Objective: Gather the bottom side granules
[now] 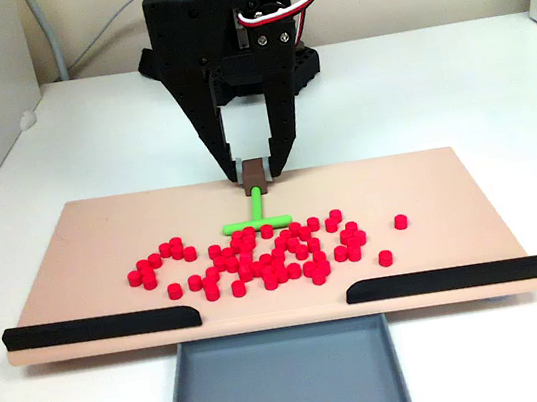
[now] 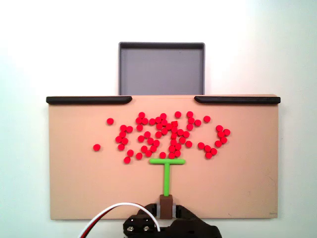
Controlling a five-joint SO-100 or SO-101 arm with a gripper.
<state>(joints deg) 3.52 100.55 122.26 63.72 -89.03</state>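
Note:
Dozens of small red granules (image 1: 257, 261) lie scattered across the middle of a beige board (image 1: 92, 237), seen in both fixed views as a loose band (image 2: 168, 130). A green T-shaped tool (image 1: 258, 206) lies flat with its crossbar touching the band's edge on the arm's side (image 2: 167, 161). My black gripper (image 1: 255, 171) is shut on the brown block at the end of the tool's stem (image 2: 166, 204), at the board's edge nearest the arm. A few stray granules sit apart at the ends of the band (image 2: 96, 147).
Two black rails (image 1: 100, 327) (image 1: 442, 279) line the board's edge far from the arm, with a gap between them. A grey tray (image 1: 286, 385) sits just beyond that gap (image 2: 161, 67). A white table surrounds the board.

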